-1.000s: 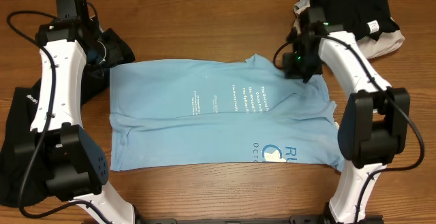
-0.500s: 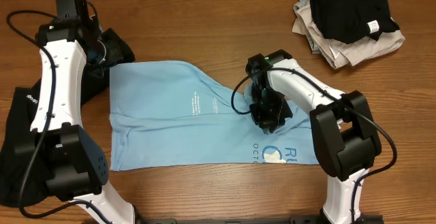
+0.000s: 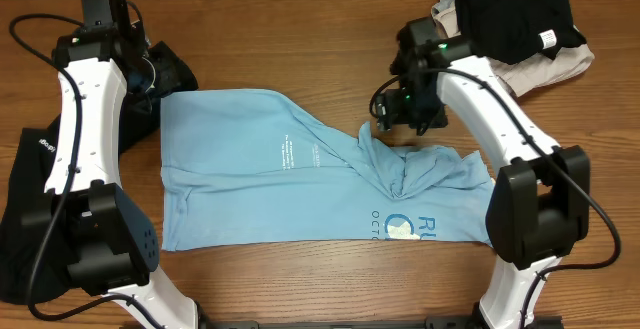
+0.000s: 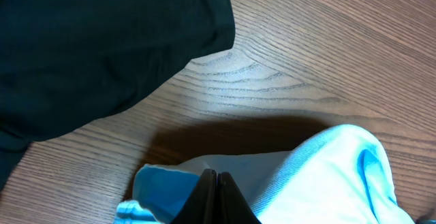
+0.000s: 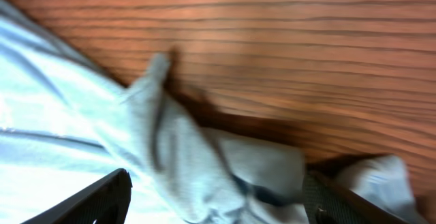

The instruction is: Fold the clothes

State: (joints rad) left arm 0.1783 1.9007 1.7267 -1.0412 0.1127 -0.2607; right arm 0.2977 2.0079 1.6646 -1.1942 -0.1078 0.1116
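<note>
A light blue T-shirt (image 3: 260, 179) with white print lies spread on the wooden table. Its upper right part is bunched into a crumpled heap (image 3: 400, 164). My right gripper (image 3: 396, 121) hovers open just above that heap's far edge; in the right wrist view its fingers (image 5: 102, 197) stand wide apart over the rumpled cloth (image 5: 204, 163), gripping nothing. My left gripper (image 3: 157, 89) is at the shirt's far left corner. In the left wrist view its jaws (image 4: 214, 176) are shut, with blue cloth (image 4: 327, 176) raised around the tips.
A pile of clothes (image 3: 515, 19), black on beige, sits at the back right corner. A black garment (image 3: 172, 71) lies by the left gripper, showing large in the left wrist view (image 4: 102, 47). More dark cloth (image 3: 15, 219) lies at the table's left edge.
My right gripper dragged the shirt's upper right corner toward the middle, then opened, let it go and pulled back up and right. The cloth now lies bunched. The left arm stayed still.
</note>
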